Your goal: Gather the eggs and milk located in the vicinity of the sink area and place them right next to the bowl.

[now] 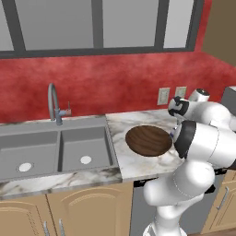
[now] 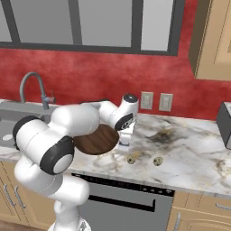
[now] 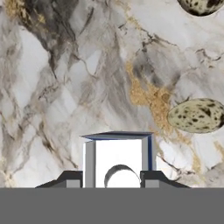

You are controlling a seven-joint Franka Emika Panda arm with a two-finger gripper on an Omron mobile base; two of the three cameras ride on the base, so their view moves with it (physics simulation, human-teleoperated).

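Observation:
The milk [image 3: 118,153], a white carton with blue edges, sits between my gripper's [image 3: 112,180] two dark fingertips, which press on its sides. In the right base view the milk [image 2: 124,140] hangs under the hand at the right rim of the dark brown wooden bowl [image 2: 95,140], low over the marble counter. Two speckled beige eggs [image 2: 131,159] [image 2: 158,160] lie on the counter just right of the bowl; in the hand view they are the eggs [image 3: 197,115] [image 3: 201,5] to the right of the carton. The bowl [image 1: 148,139] stands right of the grey double sink [image 1: 55,147].
A tall curved faucet [image 1: 53,103] rises behind the sink. Wall outlets [image 2: 155,101] sit on the red backsplash. A dark appliance [image 2: 224,124] stands at the counter's far right. My own arm [image 1: 200,138] covers the counter right of the bowl in the left base view.

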